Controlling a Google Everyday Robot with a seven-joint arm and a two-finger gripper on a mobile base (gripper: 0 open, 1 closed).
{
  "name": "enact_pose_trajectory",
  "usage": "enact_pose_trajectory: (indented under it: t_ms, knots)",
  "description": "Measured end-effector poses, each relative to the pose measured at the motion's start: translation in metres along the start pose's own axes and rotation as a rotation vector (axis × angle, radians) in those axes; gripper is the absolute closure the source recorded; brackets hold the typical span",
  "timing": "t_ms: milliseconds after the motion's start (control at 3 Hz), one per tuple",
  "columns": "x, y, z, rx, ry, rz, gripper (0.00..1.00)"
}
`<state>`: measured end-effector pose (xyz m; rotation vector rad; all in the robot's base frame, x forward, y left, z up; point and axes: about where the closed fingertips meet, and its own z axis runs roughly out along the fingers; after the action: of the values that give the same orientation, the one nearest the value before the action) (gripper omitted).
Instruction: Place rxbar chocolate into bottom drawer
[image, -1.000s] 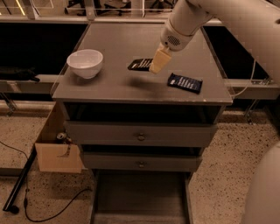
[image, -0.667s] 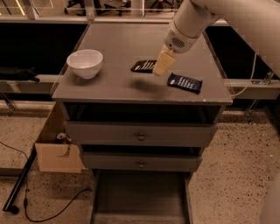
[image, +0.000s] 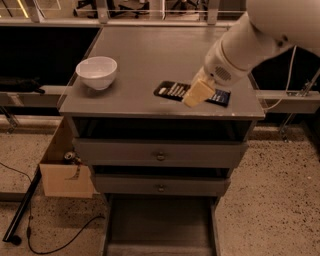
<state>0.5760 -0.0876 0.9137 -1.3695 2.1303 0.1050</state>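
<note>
The rxbar chocolate is a flat black bar with white lettering. It is held over the grey cabinet top, near the front edge. My gripper is at its right end, over the top, near a dark blue wrapped bar. It covers part of the blue bar. It holds the rxbar chocolate. The bottom drawer is pulled out at floor level below the cabinet, and its tray shows nothing inside.
A white bowl stands on the left of the top. Two upper drawers with round knobs are slightly ajar. A cardboard box and a cable lie on the floor at the left.
The arm looms larger. My gripper has come nearer the top's front edge. The black bar has moved with it; the blue bar has not moved.
</note>
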Motion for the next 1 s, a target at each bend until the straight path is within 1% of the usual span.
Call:
enact_pose_trajectory:
  t_ms: [333, 667, 1000]
  knots:
    - [0.025, 0.050, -0.011, 0.004, -0.039, 0.045, 1.00]
    - [0.056, 0.074, 0.002, -0.028, 0.000, 0.076, 1.00]
    - [0.055, 0.074, 0.002, -0.028, 0.000, 0.074, 1.00]
